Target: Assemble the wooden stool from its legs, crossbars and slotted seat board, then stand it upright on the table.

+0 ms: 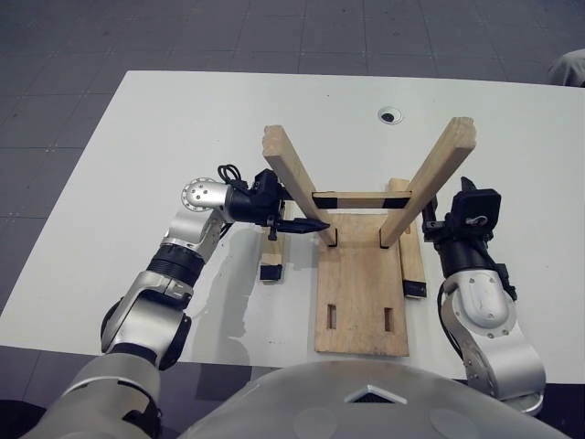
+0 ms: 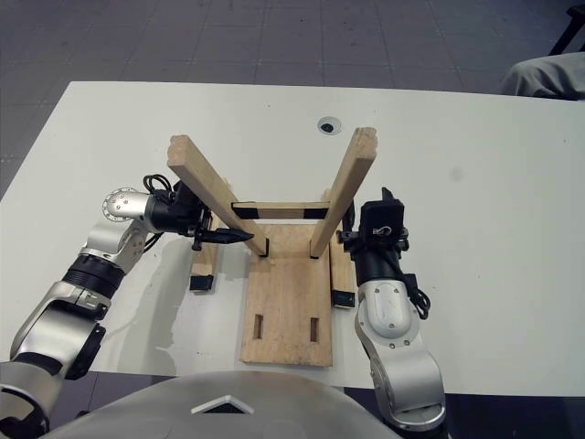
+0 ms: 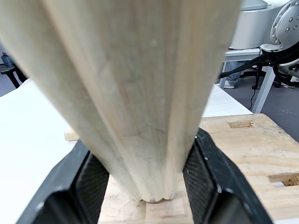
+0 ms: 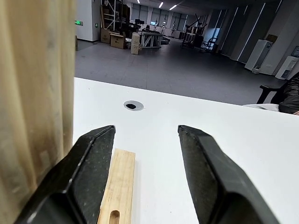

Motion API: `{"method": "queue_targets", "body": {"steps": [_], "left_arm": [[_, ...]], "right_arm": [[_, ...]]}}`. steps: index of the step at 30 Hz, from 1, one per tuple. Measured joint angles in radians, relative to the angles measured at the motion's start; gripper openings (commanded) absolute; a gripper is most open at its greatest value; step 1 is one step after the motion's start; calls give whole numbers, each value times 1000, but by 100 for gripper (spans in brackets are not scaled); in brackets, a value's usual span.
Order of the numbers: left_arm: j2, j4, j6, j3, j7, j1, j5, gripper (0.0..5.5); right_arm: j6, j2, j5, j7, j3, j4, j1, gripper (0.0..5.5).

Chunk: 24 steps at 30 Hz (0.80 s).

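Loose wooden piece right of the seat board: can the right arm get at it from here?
Probably yes. The right gripper is open and poised over the loose wooden piece, which lies uncovered on the table beside the seat board. Only the right upright leg stands close on its inner side.

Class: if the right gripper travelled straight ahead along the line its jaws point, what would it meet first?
Probably nothing: the right gripper, jaws open, points past the upright leg over bare table. Its height above the loose wooden piece is unclear.
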Motion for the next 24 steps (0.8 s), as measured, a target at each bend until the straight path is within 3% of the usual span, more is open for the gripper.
{"method": "queue_targets", "body": {"steps": [5,7,10,15,17,19,22,24], "left_arm": [[-1,-2,0,-23,10,-14,0,205],[-1,-2,0,-24,11,-14,0,205],[-1,-2,0,-24,11,-14,0,205],[-1,-2,-1,-24,11,-14,0,205],[0,-2,-1,-24,11,-14,0,205],[0,-2,-1,-24,11,-14,0,205],[1,-3,0,-28,11,-16,-2,205],[33,-3,0,-28,7,-14,-15,205]], "right_arm": [[-20,-35,33,46,-208,-1,0,249],[-21,-62,58,50,-384,49,-1,249],[-20,-79,86,51,-550,136,-9,249],[-19,-85,103,51,-672,228,-24,249],[-19,-58,107,52,-617,218,-47,249],[-18,-17,105,59,-458,176,-51,249],[-19,54,86,77,-116,122,-52,249],[-20,74,23,43,-5,100,-44,249]]}}
